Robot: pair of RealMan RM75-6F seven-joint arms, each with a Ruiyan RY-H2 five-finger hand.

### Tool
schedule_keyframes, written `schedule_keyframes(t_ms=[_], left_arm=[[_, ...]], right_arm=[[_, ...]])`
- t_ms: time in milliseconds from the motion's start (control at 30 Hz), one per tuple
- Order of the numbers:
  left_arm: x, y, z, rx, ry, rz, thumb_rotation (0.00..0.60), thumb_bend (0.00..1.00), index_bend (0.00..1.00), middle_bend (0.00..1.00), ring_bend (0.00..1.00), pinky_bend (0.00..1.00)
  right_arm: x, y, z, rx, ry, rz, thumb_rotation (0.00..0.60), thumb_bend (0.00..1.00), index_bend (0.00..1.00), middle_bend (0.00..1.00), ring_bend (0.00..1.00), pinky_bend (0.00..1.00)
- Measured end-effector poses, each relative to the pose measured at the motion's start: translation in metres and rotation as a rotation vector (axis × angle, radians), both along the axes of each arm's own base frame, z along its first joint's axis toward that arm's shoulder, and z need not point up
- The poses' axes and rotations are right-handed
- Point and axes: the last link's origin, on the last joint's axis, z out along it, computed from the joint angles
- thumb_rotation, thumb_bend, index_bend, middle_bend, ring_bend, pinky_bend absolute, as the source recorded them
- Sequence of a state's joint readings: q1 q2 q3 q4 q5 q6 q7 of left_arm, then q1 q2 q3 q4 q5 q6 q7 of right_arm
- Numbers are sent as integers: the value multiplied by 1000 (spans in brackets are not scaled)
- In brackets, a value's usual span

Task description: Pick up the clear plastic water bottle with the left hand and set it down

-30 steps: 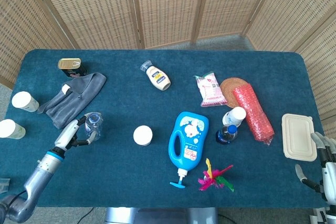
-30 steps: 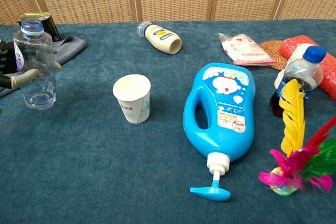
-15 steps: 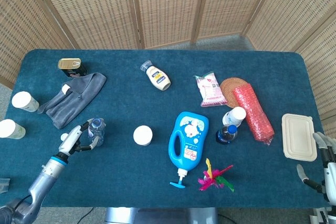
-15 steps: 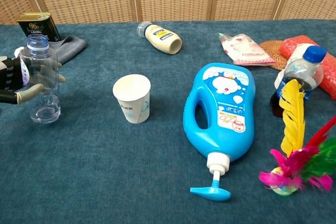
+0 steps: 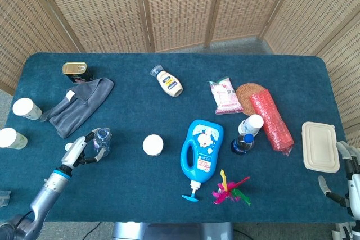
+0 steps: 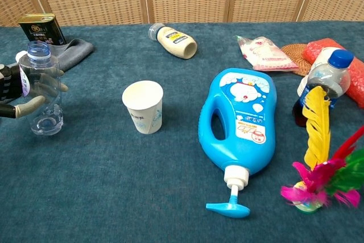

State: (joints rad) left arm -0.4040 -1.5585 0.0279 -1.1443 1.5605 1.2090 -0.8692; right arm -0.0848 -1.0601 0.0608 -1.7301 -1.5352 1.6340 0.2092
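Observation:
The clear plastic water bottle (image 5: 102, 140) (image 6: 41, 92) stands upright at the table's front left, its blue-ringed neck on top and its base on the blue cloth. My left hand (image 5: 81, 150) (image 6: 11, 92) wraps it from the left, thumb in front and fingers behind, still gripping it. My right hand (image 5: 346, 181) hangs off the table's right edge with fingers apart and nothing in it; the chest view does not show it.
A paper cup (image 5: 152, 145) (image 6: 143, 106) stands just right of the bottle, then a big blue pump bottle (image 5: 202, 150) (image 6: 244, 123) lying flat. A grey cloth (image 5: 79, 105) and tin (image 5: 76, 70) lie behind. Two white cups (image 5: 25, 108) sit at the left edge.
My left hand has lowered the bottle and brought it nearer to me, until its base met the table. The right hand has barely moved.

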Motion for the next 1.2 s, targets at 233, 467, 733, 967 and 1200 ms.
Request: schedule_keyframes(t_ms=[233, 467, 733, 967, 1200], left_arm=[[-4, -5, -2, -3, 16, -4, 596, 528, 186, 294, 281, 342], [-5, -6, 0, 5, 24, -11, 565, 522, 176, 280, 271, 335], [-8, -10, 1, 15, 37, -14, 543, 514, 160, 271, 259, 333], [-9, -10, 1, 39, 27, -12, 535, 507, 154, 267, 253, 329], [-8, -9, 1, 77, -28, 1, 535, 506, 164, 267, 253, 330]], right_arm=[[0, 1, 2, -7, 0, 2, 600, 378, 0, 45, 0, 0], [1, 2, 2, -10, -1, 7, 600, 380, 0, 45, 0, 0], [2, 1, 3, -11, -3, 12, 600, 385, 0, 47, 0, 0], [3, 0, 2, -10, -7, 15, 600, 386, 0, 47, 0, 0], [2, 0, 3, -11, -6, 13, 600, 386, 0, 48, 0, 0]])
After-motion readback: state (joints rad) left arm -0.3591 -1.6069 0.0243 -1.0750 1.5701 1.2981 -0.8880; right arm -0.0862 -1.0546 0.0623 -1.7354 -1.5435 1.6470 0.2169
